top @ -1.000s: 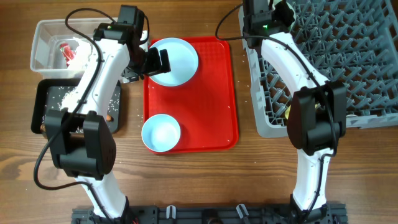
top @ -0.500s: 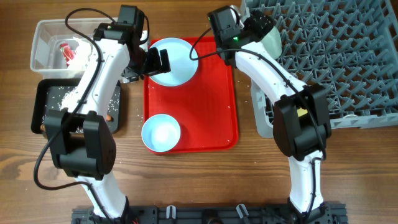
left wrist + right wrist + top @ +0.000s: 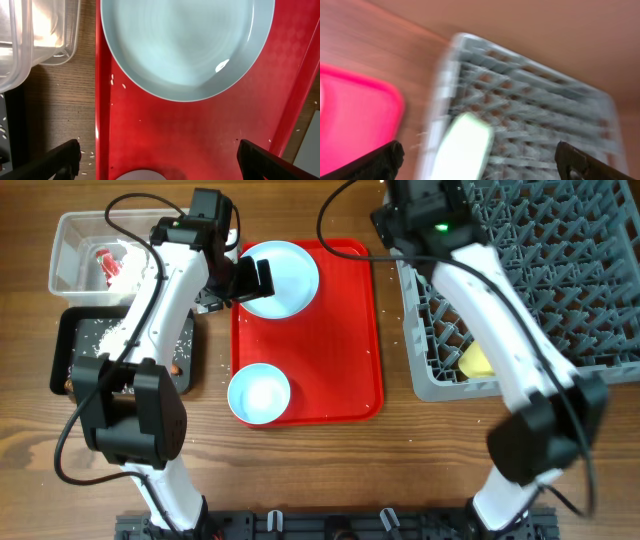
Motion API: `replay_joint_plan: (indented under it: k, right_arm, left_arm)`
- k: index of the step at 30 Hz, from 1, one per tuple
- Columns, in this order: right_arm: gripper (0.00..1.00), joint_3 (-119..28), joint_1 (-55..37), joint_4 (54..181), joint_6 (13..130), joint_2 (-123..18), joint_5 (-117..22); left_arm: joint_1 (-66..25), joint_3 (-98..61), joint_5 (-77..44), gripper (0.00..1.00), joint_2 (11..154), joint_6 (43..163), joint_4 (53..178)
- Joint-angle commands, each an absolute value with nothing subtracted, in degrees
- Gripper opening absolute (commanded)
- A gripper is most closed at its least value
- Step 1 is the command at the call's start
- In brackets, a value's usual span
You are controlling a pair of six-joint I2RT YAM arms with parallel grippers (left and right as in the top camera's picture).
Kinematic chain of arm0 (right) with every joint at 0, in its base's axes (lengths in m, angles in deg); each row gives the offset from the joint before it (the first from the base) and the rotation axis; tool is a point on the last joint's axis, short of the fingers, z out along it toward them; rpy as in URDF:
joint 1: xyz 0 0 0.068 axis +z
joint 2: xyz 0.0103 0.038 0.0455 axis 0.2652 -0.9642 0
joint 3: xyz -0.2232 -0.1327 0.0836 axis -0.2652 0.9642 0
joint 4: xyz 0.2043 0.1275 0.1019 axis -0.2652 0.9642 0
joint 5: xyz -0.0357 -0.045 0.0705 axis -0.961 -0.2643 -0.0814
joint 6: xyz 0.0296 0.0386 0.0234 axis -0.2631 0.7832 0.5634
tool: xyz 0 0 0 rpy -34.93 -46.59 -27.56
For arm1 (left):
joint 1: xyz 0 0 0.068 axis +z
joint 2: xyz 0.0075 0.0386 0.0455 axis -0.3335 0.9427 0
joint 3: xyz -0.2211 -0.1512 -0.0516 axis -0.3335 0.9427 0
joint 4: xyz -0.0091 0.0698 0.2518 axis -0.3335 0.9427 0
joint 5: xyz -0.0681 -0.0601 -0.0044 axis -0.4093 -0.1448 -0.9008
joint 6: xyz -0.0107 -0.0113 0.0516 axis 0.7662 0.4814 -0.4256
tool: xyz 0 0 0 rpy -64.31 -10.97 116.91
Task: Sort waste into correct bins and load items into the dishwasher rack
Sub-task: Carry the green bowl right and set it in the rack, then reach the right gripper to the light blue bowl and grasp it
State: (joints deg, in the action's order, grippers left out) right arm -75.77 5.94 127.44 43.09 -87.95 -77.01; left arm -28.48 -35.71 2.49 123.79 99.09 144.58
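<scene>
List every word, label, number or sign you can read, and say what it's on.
No text can be read in any view.
The wrapper in the tub: red marks, too small to read.
The plate, bowl, red tray and rack: no marks seen.
The right wrist view is too blurred to read.
</scene>
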Motion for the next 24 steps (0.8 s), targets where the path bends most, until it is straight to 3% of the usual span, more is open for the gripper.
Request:
replay_joint_plan:
  k: [1,7,19,24]
  right_arm:
    - [1.00,-76.2,6.3,134.4,46.4,-85.6,-49.8]
    - [1.00,-72.3,6.4,141.5,53.4,-85.6,-34.0]
    - [0.79,-52.7,16.7,128.9,62.8,-85.7,-35.1]
    - [0.78,-52.4,20.3,128.9,63.4,-86.0,-36.8]
  left_arm:
    - [-28.4,-36.1,2.8,1.00,123.9,99.0,144.6]
    - [-28.4,-36.1,2.8,1.00,123.9,99.0,144.6]
    - [-28.4,-36.1,2.8,1.00,123.9,99.0,144.6]
    - [-28.4,-36.1,2.8,1.00,123.9,99.0,144.6]
